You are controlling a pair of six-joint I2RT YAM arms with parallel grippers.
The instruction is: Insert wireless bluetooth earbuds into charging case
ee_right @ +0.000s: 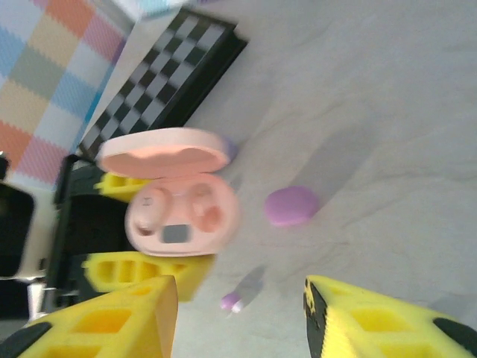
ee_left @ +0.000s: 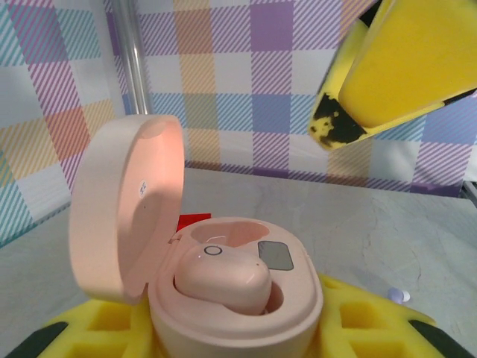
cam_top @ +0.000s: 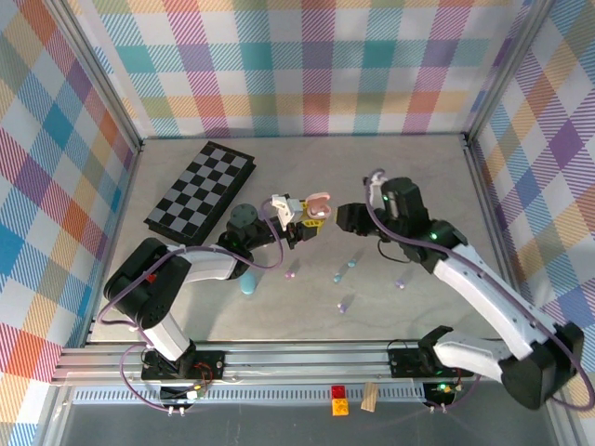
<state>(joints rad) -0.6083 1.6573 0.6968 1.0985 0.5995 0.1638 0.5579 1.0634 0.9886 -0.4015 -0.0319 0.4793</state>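
In the top external view, the left arm is being stretched from its base at the lower left toward the middle of the grey table (cam_top: 418, 186). The left gripper (cam_top: 310, 223) is being pressed shut on a pale pink, pebble-shaped plastic charging case (cam_top: 318, 202), which is being held with its lid raised. The right arm is being reached in from the lower right, bent at the elbow. The right gripper (cam_top: 344, 218) is being pointed at the case from just beside it, without touching. A lavender stemmed earbud (cam_top: 291, 272) and a light blue stemmed earbud (cam_top: 341, 271) are lying loose on the table, nearer the arm bases than both grippers. A folded black-and-white checkerboard (cam_top: 200, 190) is lying farther left.

In the left wrist view, the case is being gripped between the gripper's yellow pads (ee_left: 402, 67). Its lid (ee_left: 127, 209) is being held open at the left, and a pink earbud (ee_left: 223, 280) is sitting in one well of the base.

In the right wrist view, the right gripper's yellow fingers (ee_right: 112, 321) are being held apart with nothing between them. The open case is being held ahead and to the left of them. A lavender pebble-shaped case (ee_right: 291, 205) is lying just beside it, and a small lavender bud (ee_right: 235, 300) is lying close ahead of the gap.
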